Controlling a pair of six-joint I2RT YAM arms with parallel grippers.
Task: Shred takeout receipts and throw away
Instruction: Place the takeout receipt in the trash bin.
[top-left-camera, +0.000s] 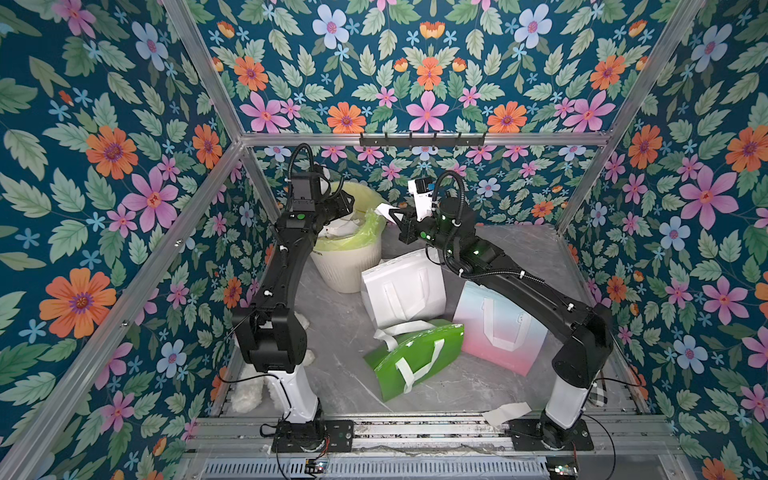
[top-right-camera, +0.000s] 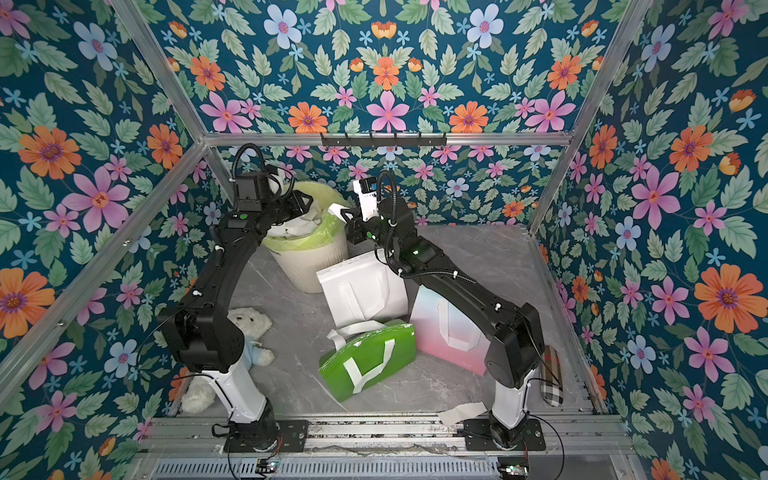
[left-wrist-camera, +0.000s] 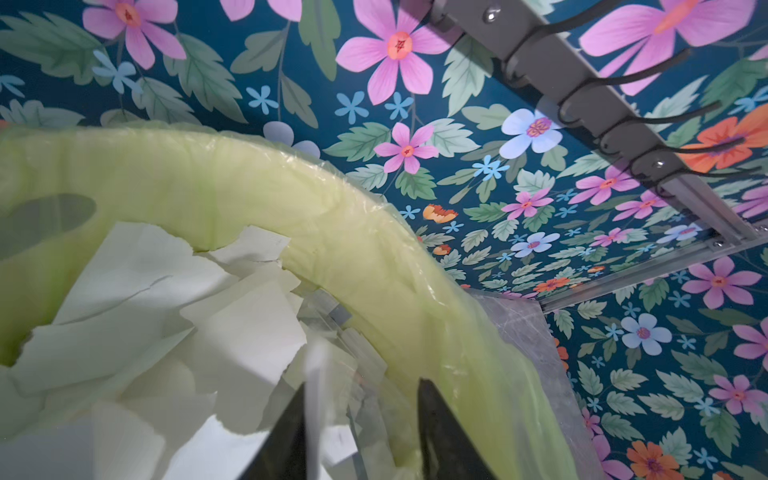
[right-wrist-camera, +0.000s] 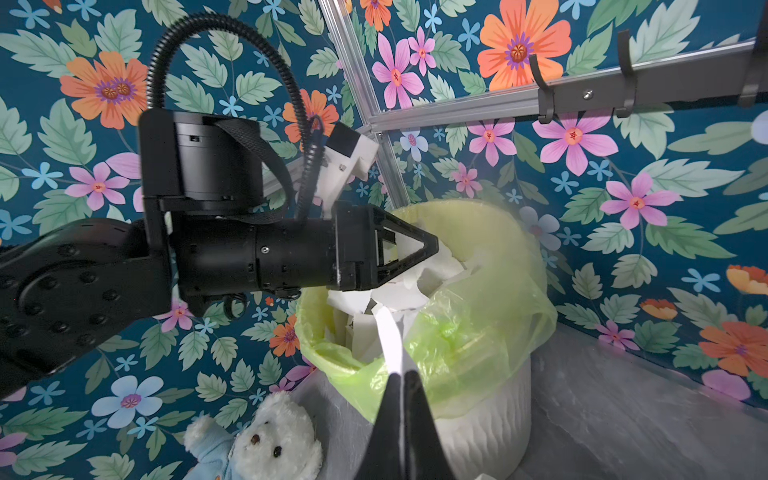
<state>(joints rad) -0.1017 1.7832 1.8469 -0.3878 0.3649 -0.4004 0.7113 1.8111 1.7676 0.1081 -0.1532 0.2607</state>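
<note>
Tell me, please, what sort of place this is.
Probably a robot test cell dressed as a home: silver aluminium frame bars, blue floral wallpaper panels, a black metal hook rail and a white ribbed plastic waste bin.

Teal floral walls (top-left-camera: 424, 62) enclose a grey marbled floor (top-left-camera: 345, 328) below a hook rail (top-left-camera: 422, 140).
</note>
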